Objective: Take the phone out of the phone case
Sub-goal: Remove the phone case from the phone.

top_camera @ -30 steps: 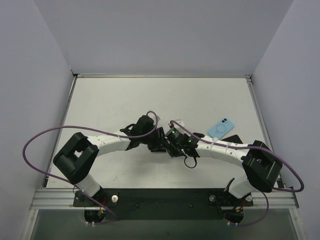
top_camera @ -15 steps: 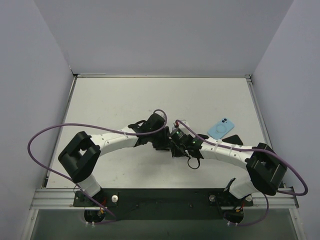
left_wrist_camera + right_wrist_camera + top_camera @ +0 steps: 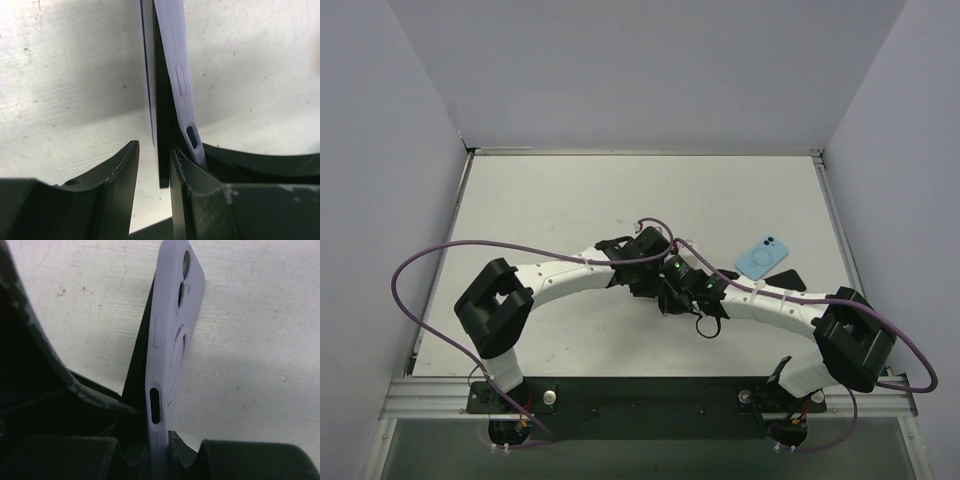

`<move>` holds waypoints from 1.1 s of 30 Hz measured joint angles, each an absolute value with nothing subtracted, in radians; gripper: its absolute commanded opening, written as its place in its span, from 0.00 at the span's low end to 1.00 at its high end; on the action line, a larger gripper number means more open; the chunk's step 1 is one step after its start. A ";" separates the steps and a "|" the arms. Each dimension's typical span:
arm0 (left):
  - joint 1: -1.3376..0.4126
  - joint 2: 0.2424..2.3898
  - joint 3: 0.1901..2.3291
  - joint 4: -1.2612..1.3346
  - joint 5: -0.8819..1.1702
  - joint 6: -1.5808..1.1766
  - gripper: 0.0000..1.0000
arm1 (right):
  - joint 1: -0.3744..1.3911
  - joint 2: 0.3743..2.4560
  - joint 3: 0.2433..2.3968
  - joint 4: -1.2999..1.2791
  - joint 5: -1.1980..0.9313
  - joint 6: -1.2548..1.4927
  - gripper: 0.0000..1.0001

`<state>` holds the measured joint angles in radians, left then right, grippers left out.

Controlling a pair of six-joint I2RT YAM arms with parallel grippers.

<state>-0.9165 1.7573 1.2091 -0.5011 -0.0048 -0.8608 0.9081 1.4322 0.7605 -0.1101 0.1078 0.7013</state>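
In the right wrist view a lavender phone case (image 3: 172, 335) stands edge-on above the table, clamped at its lower end by my right gripper (image 3: 159, 442). A black phone (image 3: 141, 357) sits partly peeled out along its open front side. In the left wrist view only the phone's black edge (image 3: 161, 125) runs between my left gripper's (image 3: 152, 170) open jaws. The phone rests against the right finger (image 3: 192, 195), with a gap to the left finger (image 3: 117, 185). In the top view both grippers (image 3: 655, 272) (image 3: 675, 290) meet mid-table and hide the case.
A light blue phone case (image 3: 762, 257) lies flat on the table right of the grippers, with a flat black item (image 3: 788, 281) just below it. Purple cables loop from both arms. Grey walls enclose the white table (image 3: 550, 200).
My left arm has tilted its gripper, which is next to the right gripper and around the phone. The right arm has hardly moved.
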 measured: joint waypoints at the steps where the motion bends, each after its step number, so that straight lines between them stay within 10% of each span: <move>1: -0.920 1.766 1.216 -0.504 -0.031 -0.860 0.38 | 0.909 1.432 0.760 -0.105 0.104 0.703 0.00; 7: -0.923 1.793 1.194 -0.426 -0.051 -0.861 0.34 | 0.902 1.422 0.741 -0.082 0.093 0.736 0.00; 14: -0.922 1.781 1.167 -0.376 -0.030 -0.857 0.00 | 0.896 1.407 0.714 -0.038 0.078 0.734 0.00; 33: -0.878 1.718 1.118 -0.377 0.079 -0.901 0.00 | 0.912 1.338 0.693 -0.042 0.069 0.648 0.00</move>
